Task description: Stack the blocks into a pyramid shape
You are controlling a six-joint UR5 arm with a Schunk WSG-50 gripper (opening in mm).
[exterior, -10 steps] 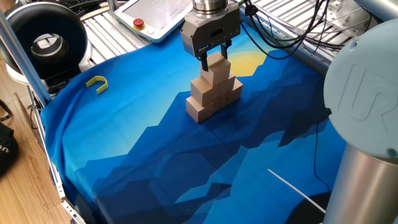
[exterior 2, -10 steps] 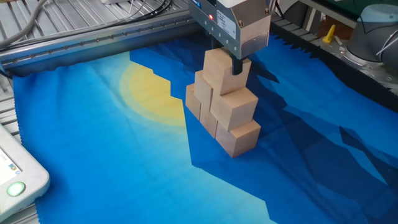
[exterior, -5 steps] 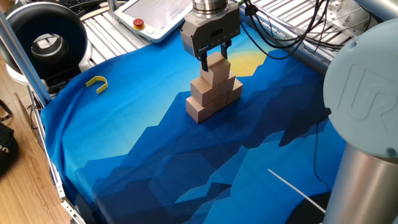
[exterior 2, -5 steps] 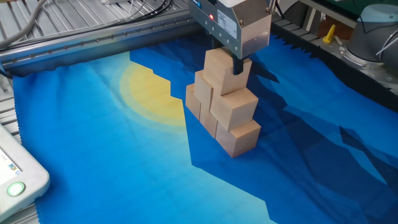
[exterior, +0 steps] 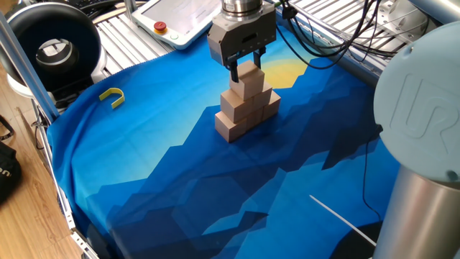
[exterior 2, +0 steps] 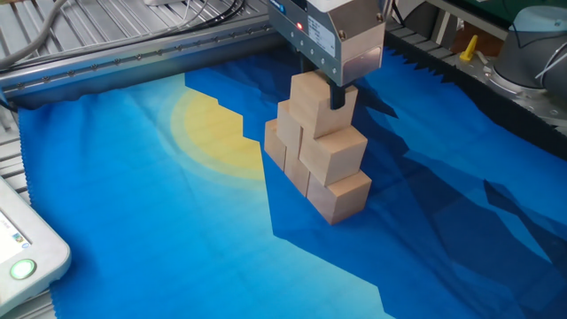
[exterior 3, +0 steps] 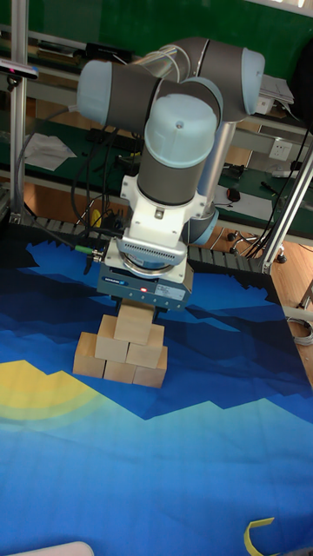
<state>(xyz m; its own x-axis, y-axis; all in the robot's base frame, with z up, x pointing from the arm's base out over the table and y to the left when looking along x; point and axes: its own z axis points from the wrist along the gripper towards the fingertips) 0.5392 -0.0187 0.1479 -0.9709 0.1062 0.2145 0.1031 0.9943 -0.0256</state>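
Observation:
The blocks form a pyramid on the blue cloth: a bottom row [exterior: 230, 128], a middle row [exterior: 236, 106] and a single top block [exterior: 249, 80]. The other fixed view shows the same stack, with top block [exterior 2: 312, 105], middle block [exterior 2: 335, 152] and bottom block [exterior 2: 342, 197]. In the tall view the top block [exterior 3: 137, 323] rests on two [exterior 3: 148, 354], over a bottom row [exterior 3: 89, 365]. My gripper [exterior: 246, 68] [exterior 2: 319, 89] [exterior 3: 139, 306] hangs straight over the top block. It is closed, its fingers straddling the block's upper part.
A small yellow hook piece [exterior: 111, 96] [exterior 3: 261, 532] lies on the cloth far from the stack. A teach pendant [exterior: 180, 18] and a black round device [exterior: 54, 50] sit beyond the cloth's edge. The arm's grey base [exterior: 424, 144] fills the right side.
The gripper has stayed still and the top block stayed in place on the stack. Nothing else has moved.

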